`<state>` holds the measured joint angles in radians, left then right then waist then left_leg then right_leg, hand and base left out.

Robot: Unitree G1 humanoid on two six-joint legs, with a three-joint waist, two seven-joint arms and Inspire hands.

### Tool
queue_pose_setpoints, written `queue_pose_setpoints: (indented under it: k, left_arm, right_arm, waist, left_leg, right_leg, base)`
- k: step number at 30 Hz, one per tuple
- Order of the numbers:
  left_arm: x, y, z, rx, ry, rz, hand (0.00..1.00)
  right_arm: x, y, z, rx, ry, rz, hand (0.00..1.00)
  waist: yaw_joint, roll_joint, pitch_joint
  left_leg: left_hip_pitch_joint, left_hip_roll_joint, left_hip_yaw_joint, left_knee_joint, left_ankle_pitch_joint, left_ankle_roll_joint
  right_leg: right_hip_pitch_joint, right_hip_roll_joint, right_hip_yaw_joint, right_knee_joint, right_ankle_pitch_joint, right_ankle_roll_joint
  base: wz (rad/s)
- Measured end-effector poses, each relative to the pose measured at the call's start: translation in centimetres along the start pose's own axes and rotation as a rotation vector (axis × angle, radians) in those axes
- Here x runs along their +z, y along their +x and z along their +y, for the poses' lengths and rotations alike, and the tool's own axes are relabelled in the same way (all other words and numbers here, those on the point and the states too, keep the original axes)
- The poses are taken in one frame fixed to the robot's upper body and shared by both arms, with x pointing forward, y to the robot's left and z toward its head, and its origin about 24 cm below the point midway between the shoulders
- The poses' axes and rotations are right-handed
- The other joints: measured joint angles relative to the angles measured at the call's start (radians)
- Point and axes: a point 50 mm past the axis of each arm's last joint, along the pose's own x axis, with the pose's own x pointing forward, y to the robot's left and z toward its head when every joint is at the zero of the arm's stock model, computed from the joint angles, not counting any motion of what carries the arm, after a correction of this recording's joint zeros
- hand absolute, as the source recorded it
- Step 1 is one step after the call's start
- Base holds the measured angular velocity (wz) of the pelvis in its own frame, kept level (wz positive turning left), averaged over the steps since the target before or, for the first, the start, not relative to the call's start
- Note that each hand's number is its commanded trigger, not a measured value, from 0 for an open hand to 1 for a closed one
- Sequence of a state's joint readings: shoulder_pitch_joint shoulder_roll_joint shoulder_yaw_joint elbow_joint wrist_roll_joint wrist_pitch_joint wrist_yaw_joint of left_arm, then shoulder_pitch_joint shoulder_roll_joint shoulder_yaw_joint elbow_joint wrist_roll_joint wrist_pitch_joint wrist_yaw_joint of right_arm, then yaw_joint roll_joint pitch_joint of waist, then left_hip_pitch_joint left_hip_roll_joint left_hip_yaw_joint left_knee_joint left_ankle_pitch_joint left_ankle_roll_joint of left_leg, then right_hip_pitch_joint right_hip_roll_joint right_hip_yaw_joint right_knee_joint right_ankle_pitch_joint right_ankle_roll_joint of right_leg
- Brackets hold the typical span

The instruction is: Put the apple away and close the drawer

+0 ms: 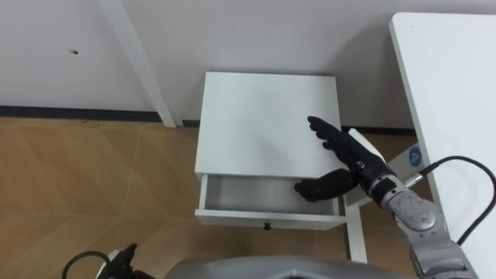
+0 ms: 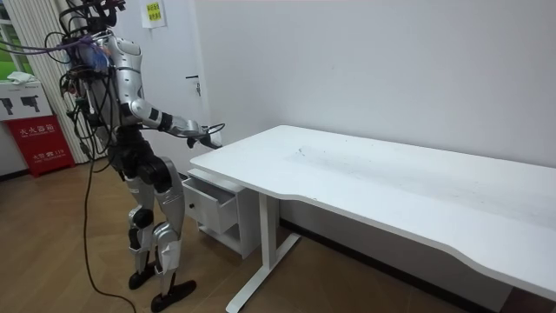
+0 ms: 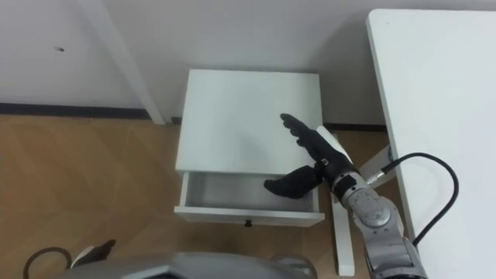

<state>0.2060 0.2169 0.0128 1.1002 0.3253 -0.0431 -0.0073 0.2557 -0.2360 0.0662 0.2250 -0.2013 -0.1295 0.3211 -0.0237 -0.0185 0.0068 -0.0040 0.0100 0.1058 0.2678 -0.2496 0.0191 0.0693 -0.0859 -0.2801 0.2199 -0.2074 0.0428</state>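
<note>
My right hand (image 1: 349,157) hovers open over the pulled-out drawer (image 1: 232,218) of the white cabinet (image 1: 256,108), thumb dipping inside. I cannot tell where the apple is. The drawer should slide light and rigid, so I'd push flat on its front panel, near the small knob (image 1: 266,226). My left hand (image 1: 124,256) hangs low.

The small cabinet (image 1: 260,116) stands on the floor (image 1: 93,194) against the far wall (image 1: 256,31), just left of the table (image 1: 457,93). Its drawer (image 1: 248,194) is pulled out to the near side. The right hand (image 1: 345,159) hangs above the drawer's right end.
</note>
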Motion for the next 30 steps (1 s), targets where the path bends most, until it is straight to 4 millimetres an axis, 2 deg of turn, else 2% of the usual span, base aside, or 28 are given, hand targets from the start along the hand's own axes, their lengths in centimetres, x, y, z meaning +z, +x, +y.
queue_pose_setpoints:
  k: [15,19,22,25,26,27,28,29,30]
  left_arm:
    - [-0.2,0.0,0.0,0.001,-0.005,0.005,0.0]
    - [-0.2,0.0,0.0,0.013,-0.011,0.005,0.0]
    - [-0.6,-0.2,-0.2,0.022,-0.009,0.015,0.0]
    - [-1.2,-0.2,-0.6,0.02,-0.028,0.042,0.0]
    - [-1.3,-0.2,-0.6,0.018,-0.03,0.048,0.0]
    - [-1.2,-0.2,-0.7,0.017,-0.03,0.05,0.0]
    - [-1.1,-0.1,-0.6,0.017,-0.03,0.048,0.0]
    - [-1.4,-0.2,-0.5,0.02,-0.035,0.057,0.0]
    - [-1.4,-0.1,-0.4,0.023,-0.047,0.062,0.0]
  right_arm:
    - [-1.1,-0.1,0.2,-0.023,0.023,0.058,0.0]
    - [-2.5,-0.3,0.3,-0.049,0.052,0.113,0.0]
    - [-4.8,-0.8,0.7,-0.088,0.118,0.201,0.0]
    - [-8.1,-2.3,0.6,-0.18,0.212,0.339,0.0]
    - [-9.7,-3.3,0.4,-0.23,0.258,0.41,0.0]
    - [-10.4,-3.8,0.4,-0.253,0.274,0.445,0.0]
    - [-11.7,-4.9,0.2,-0.292,0.287,0.507,0.0]
    - [-12.9,-6.2,0.3,-0.315,0.292,0.573,0.0]
    - [-13.5,-6.7,0.3,-0.327,0.298,0.603,0.0]
  waist:
    - [0.0,-0.004,-0.0014]
    - [-0.001,-0.003,-0.003]
    - [-0.014,-0.002,-0.0088]
    - [-0.038,0.012,-0.0059]
    - [-0.048,0.021,-0.0067]
    - [-0.048,0.025,-0.0063]
    - [-0.049,0.031,-0.0059]
    - [-0.058,0.035,-0.0096]
    - [-0.06,0.027,-0.0073]
  left_leg:
    - [-0.002,0.0,0.002,0.003,0.0,0.0]
    - [0.001,0.0,0.003,0.009,0.0,0.0]
    - [-0.002,-0.001,0.005,0.017,-0.001,0.002]
    - [-0.01,0.012,0.097,0.054,-0.018,0.021]
    - [-0.025,0.014,0.116,0.079,-0.037,0.031]
    - [-0.032,0.014,0.12,0.093,-0.047,0.036]
    - [-0.047,0.012,0.137,0.121,-0.06,0.049]
    - [-0.058,0.005,0.146,0.146,-0.074,0.065]
    - [-0.063,-0.006,0.149,0.158,-0.081,0.074]
  right_leg:
    - [-0.001,-0.001,0.0,0.0,0.0,0.0]
    - [-0.001,-0.001,0.001,0.002,0.0,0.0]
    - [0.004,-0.006,-0.011,0.008,0.0,0.0]
    - [-0.005,-0.025,-0.023,0.073,-0.013,0.012]
    - [-0.035,-0.048,-0.02,0.145,-0.03,0.02]
    - [-0.058,-0.057,-0.021,0.197,-0.038,0.021]
    - [-0.114,-0.086,-0.016,0.311,-0.041,0.024]
    - [-0.169,-0.124,-0.012,0.432,-0.038,0.025]
    - [-0.198,-0.146,-0.008,0.494,-0.032,0.024]
  base:
    - [0.0]
    - [0.0]
    - [0.12]
    - [0.3]
    - [0.29]
    - [0.25]
    - [0.28]
    - [0.32]
    - [0.34]
